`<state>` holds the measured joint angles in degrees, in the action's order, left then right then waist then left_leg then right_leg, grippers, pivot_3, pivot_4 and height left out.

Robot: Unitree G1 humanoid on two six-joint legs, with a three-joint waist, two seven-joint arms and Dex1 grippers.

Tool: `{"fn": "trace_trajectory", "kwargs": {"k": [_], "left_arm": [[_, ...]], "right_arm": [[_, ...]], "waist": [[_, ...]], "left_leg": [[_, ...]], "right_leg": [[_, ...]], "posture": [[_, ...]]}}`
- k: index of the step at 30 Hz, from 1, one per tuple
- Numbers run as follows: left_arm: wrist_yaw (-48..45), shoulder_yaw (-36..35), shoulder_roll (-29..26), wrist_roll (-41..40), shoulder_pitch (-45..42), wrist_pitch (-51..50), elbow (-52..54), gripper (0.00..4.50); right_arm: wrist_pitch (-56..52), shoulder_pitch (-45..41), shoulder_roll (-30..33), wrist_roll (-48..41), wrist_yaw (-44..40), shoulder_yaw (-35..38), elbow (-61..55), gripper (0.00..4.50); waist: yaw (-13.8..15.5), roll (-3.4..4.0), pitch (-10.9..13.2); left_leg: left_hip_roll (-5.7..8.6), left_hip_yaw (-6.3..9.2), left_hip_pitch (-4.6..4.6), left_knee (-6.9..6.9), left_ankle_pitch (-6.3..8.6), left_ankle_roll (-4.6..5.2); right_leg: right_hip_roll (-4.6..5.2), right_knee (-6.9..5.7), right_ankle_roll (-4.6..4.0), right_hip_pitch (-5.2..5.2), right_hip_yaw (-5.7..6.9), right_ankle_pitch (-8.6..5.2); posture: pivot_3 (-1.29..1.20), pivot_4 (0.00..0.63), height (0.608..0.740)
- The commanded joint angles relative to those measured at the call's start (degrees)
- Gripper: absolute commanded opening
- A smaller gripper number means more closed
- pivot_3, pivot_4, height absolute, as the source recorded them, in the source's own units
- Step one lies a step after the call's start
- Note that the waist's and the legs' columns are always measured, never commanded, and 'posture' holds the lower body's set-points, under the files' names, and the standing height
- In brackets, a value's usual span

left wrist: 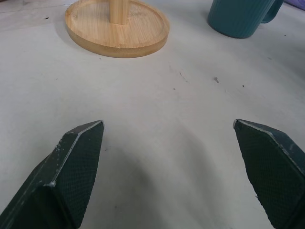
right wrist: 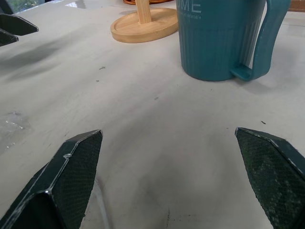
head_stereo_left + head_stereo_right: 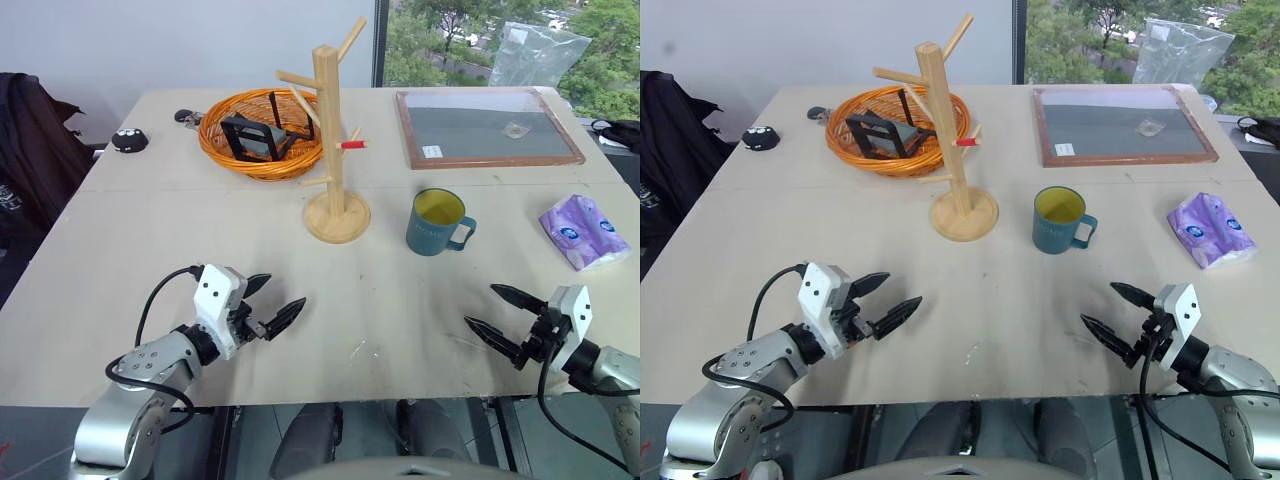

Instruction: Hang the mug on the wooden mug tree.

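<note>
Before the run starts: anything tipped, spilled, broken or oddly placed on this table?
Nothing stands out. The mug stands upright beside the wooden mug tree, which is also upright, pegs bare. Both grippers, left and right, hover open above the table.

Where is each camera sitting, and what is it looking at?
Left eye view: on the head, looking down over the table, with both arms, left gripper and right gripper.
Right eye view: beside it, same scene.
Left wrist view: on the left wrist, looking along its fingers at the wooden mug tree.
Right wrist view: on the right wrist, looking at the mug.
Shared: mug and tree.
</note>
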<state>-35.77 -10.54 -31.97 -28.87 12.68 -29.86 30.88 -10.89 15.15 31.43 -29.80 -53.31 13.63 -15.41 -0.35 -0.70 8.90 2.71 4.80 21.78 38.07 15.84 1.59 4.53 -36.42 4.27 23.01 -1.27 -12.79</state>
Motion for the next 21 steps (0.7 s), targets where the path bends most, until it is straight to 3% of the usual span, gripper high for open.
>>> {"fn": "trace_trajectory", "kwargs": {"k": [1,11,21], "left_arm": [[-1.0,-0.7,-0.2,-0.6,0.7,2.1,1.7,4.47],[-2.0,-0.2,0.1,-0.6,1.2,3.6,1.5,4.47],[-3.0,0.2,0.2,0.1,0.8,4.7,0.6,4.47]], "right_arm": [[2.2,-2.4,0.3,0.3,0.1,0.9,1.3,4.50],[4.4,-5.3,-2.3,4.2,5.4,-0.6,2.4,4.50],[-0.1,-5.4,-9.1,7.7,18.4,-4.5,-2.8,4.50]], "waist": [[0.0,0.00,0.0],[0.3,0.01,0.0],[0.3,0.06,0.0]], "left_leg": [[0.00,0.00,0.00,0.00,0.00,0.00],[0.02,0.02,0.03,-0.01,0.00,0.00],[0.01,0.02,0.02,-0.03,0.00,-0.01]], "right_leg": [[0.00,0.00,0.00,0.00,0.00,0.00],[0.01,0.06,0.00,0.00,0.00,0.00],[0.01,0.06,-0.01,0.01,0.00,0.00]], "posture": [[0.00,0.150,0.740],[0.00,0.150,0.740],[0.00,0.150,0.740]]}}
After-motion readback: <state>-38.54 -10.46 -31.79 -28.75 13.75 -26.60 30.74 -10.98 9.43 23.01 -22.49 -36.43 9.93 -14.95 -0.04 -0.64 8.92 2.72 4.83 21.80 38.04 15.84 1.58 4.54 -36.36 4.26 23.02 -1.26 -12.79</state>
